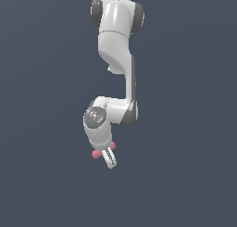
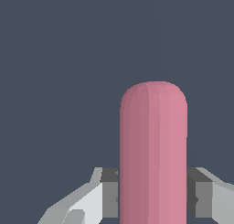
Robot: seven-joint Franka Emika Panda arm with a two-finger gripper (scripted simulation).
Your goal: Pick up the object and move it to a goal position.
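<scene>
Carrying step, by the look of it: gripper (image 1: 109, 160) clenched on the pink peg (image 2: 153, 150), pads pressed to both its sides, nothing visibly beneath; next, hold firm and travel to a goal not in view.

Plain dark grey-blue ground (image 1: 41, 175), no visible edges, featureless surface

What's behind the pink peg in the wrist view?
Behind the pink peg, only plain dark blue-grey background shows. The gripper pads press its sides; whatever lies directly behind the peg is covered.
</scene>
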